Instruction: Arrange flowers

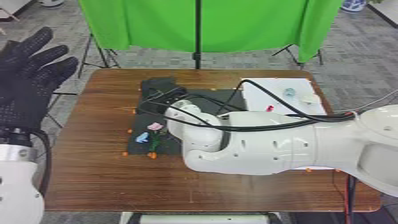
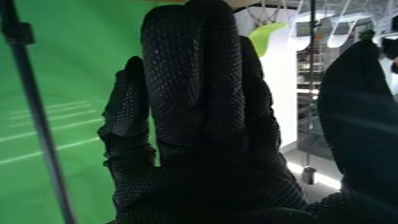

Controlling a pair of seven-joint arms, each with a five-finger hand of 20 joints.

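Pink flower [image 1: 155, 126] with green stem, likely blue flower [image 1: 142, 137] beside, on dark mat [image 1: 147, 119]

Head view, for your log: green cloth [image 1: 133, 25] hangs beyond the brown wooden bench [image 1: 89, 180], over grey floor [image 1: 360, 60]. Black upright pole [image 1: 197, 30] crosses the cloth; you have splayed stand legs [image 1: 92, 50] near its left edge. Blue-and-white pot [image 1: 354, 5]: far right, past the cloth.

Soft, bright light falls over the brown wooden table [image 1: 89, 185]; my black-gloved right hand [image 1: 158, 86] looks dark, and pale streaks, probably glare, cross the green cloth [image 2: 62, 85].
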